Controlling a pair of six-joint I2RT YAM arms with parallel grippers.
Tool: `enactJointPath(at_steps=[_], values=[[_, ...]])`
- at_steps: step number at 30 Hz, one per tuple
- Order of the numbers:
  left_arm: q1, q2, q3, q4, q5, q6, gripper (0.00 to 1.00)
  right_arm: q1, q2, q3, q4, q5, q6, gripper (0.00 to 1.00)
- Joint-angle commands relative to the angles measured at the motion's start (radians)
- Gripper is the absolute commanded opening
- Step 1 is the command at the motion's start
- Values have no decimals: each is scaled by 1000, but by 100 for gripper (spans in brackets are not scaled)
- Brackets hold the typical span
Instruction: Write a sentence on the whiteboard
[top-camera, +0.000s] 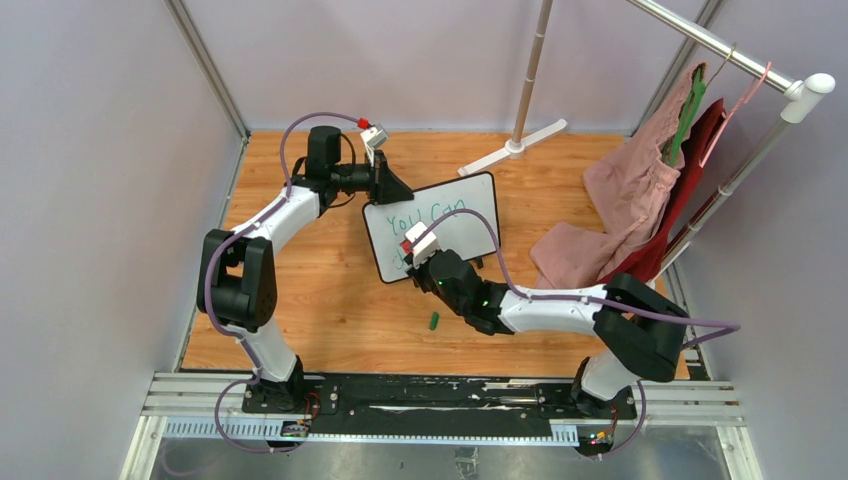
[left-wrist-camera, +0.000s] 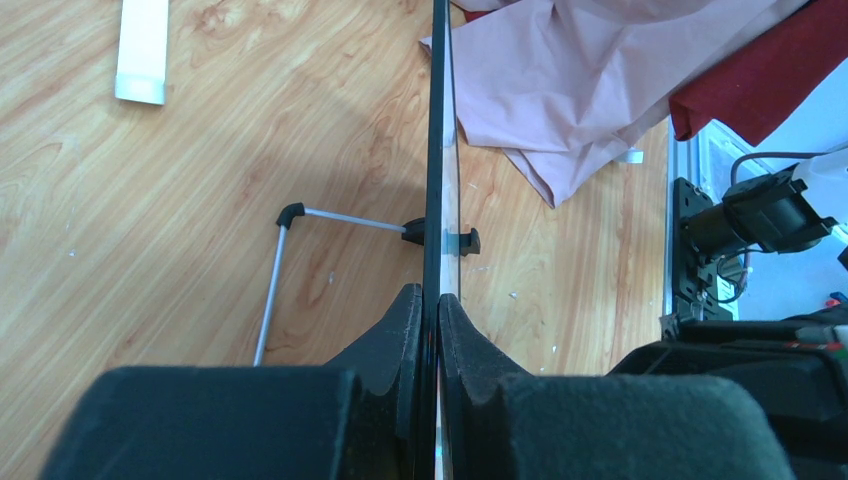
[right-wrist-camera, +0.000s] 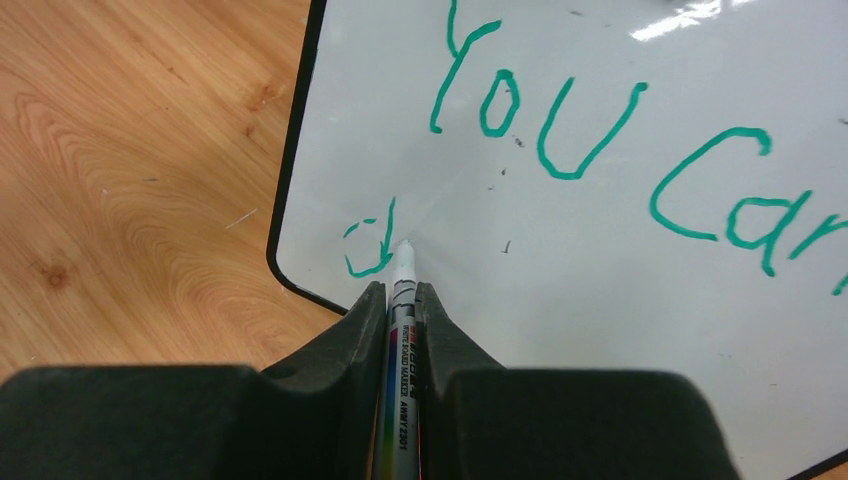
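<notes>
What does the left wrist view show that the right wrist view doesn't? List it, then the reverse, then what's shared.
Only left wrist: the small white black-rimmed whiteboard edge-on, pinched in the left jaws; its thin wire stand; crumpled pink cloth; red cloth. Only right wrist: the green handwritten sentence, "You can" plus "d"; the white-tipped marker clamped in the right jaws, tip at the board. Both: whiteboard and wooden tabletop.

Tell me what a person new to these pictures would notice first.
The whiteboard at the middle of the table draws the eye, with green words "You can" and a "d" begun below. The right gripper holds a marker with its tip beside that letter, while the left gripper clamps the board's far left corner. At the right, pink and red clothes hang on a rack.
</notes>
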Motion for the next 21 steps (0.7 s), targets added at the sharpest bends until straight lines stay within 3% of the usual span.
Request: enactJointPath(at_steps=[1,21], values=[[-10,-25,-17,-17,-13,-1,0,-15,-75,-36,31,8,-1,0],[-10,-25,-20,-17,-19,-3,0,-22,-29,-4,50,5,5,0]])
